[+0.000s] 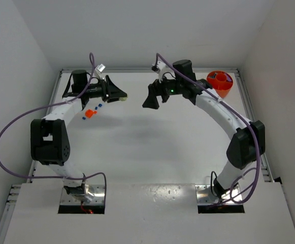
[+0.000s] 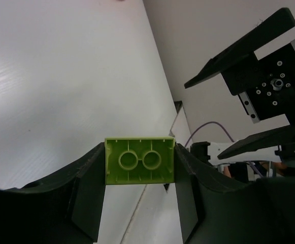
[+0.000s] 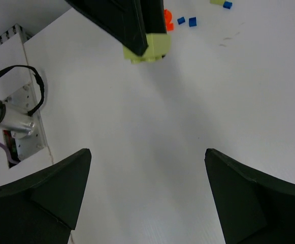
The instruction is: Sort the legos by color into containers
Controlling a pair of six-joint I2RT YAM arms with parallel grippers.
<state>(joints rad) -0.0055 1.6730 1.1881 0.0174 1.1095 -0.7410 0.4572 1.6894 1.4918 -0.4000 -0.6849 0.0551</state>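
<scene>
You had the left gripper closed about halfway on a yellow-green rectangular plastic lego brick. Its 2 fingers pressed against the brick's 2 short ends. The brick sat right at the fingertips, raised off the table, and its hollow underside with 2 round tubes faced the left wrist camera.

Your right gripper hung opposite, near the left one but apart from it. Its jaws were spread wide with nothing between them, and from its wrist view the held brick showed ahead, pinched by the other arm's dark fingers.

The small round orange plastic bowl stood at the far right corner of the table, just behind the right arm and well apart from the held brick. Blue and purple showed inside it, though you could not tell which compartments.

On the flat white table, beside the left arm, lay 2 orange-red legos and a few tiny blue legos, near one another. Plain white walls closed in the table on 3 sides, and purple cables looped from both arms.
</scene>
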